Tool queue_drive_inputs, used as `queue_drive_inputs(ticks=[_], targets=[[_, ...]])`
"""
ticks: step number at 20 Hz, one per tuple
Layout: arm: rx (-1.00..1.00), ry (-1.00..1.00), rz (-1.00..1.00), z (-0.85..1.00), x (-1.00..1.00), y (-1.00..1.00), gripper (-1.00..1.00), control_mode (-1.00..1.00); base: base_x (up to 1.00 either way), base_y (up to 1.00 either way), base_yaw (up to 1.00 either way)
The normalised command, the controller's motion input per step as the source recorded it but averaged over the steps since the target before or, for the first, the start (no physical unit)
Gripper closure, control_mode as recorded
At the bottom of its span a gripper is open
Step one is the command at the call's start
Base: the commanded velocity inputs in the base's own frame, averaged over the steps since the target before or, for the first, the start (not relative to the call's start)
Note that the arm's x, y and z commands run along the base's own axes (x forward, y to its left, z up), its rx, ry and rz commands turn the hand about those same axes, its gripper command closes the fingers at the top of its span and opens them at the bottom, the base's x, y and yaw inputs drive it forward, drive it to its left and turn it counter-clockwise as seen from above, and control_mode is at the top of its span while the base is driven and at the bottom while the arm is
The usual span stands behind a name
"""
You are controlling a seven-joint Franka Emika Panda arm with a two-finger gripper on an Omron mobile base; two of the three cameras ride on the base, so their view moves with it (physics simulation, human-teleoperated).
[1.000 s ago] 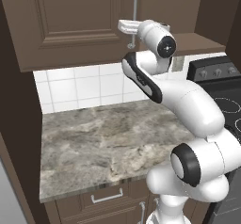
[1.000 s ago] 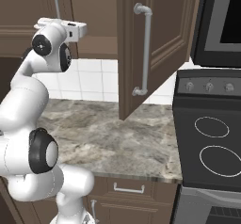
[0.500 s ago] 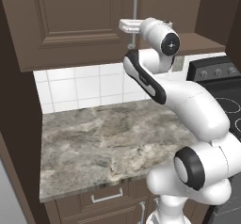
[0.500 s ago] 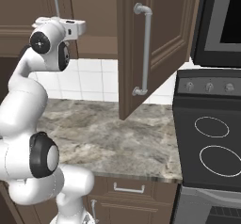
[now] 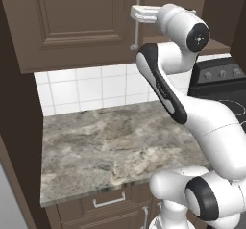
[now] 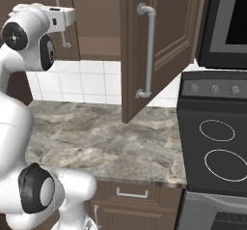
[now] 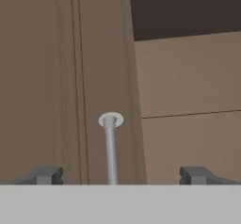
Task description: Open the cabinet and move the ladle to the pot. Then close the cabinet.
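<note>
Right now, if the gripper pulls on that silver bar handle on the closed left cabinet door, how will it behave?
The bar handle looks like rigid metal, so it probably won't flex. Its smooth round surface may be slippery between the open gripper fingers. The left door should swing on its hinges rather than slide, like the right door standing open.

Marble-patterned counter [image 5: 105, 141], seemingly bare, beside the black stove [image 6: 217, 147].

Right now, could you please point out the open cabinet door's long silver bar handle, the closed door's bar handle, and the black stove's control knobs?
Open door's silver bar handle [image 6: 150, 50]: right base view, mid-bar.
Closed door's silver bar handle [image 7: 111, 152]: hand view, shaft.
Black stove's control knobs [image 6: 214, 89]: right base view, middle knob.
</note>
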Motion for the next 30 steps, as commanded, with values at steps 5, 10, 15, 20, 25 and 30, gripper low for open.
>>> queue_drive_inputs(ticks=[5,10,15,20,25,30], targets=[[0.04,0.09,0.0,0.6,-1.0,0.0,-1.0,-1.0,0.0,0.0,0.0],[0.05,0.16,0.0,0.13,-1.0,-0.07,-1.0,-1.0,0.0,0.0,0.0],[0.01,0.2,0.0,-0.23,-1.0,-0.24,-1.0,-1.0,0.0,0.0,0.0],[0.0,0.15,0.0,-0.46,-1.0,-0.27,-1.0,-1.0,0.0,0.0,0.0],[0.0,0.03,0.0,-0.69,-1.0,-0.42,-1.0,-1.0,0.0,0.0,0.0],[0.0,0.0,0.0,-0.3,-0.93,-0.61,-1.0,-1.0,0.0,0.0,0.0]])
